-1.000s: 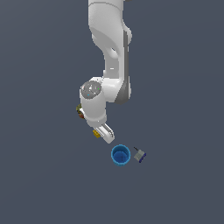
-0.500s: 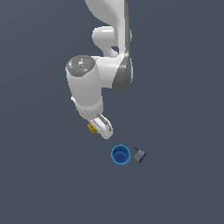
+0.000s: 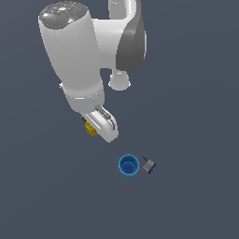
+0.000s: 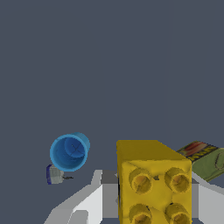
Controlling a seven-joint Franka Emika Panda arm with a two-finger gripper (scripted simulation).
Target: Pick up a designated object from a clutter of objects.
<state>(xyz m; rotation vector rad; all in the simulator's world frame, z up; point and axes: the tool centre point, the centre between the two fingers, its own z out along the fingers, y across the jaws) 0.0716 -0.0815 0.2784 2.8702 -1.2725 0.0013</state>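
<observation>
The designated object, a small yellow block (image 4: 153, 183) with round studs on its face, sits between my gripper's (image 4: 153, 205) two white fingers (image 4: 89, 201), which are shut on it. It is held well above the floor. In the exterior view the yellow block (image 3: 90, 129) peeks out beside the gripper (image 3: 98, 132) under the large white wrist. The rest of the clutter lies below: an olive multicoloured box (image 4: 203, 157), a blue cup (image 3: 129, 165) and a small grey block (image 3: 149, 165). The arm hides the olive box in the exterior view.
The blue cup (image 4: 69, 152) stands upright with the grey, blue-edged block (image 4: 54, 174) right beside it, both off to one side of the gripper. The arm's white body (image 3: 79, 60) fills the upper part of the exterior view.
The arm has risen towards the exterior camera and looms much larger, carrying the yellow block up with it. The cup and grey block have stayed put.
</observation>
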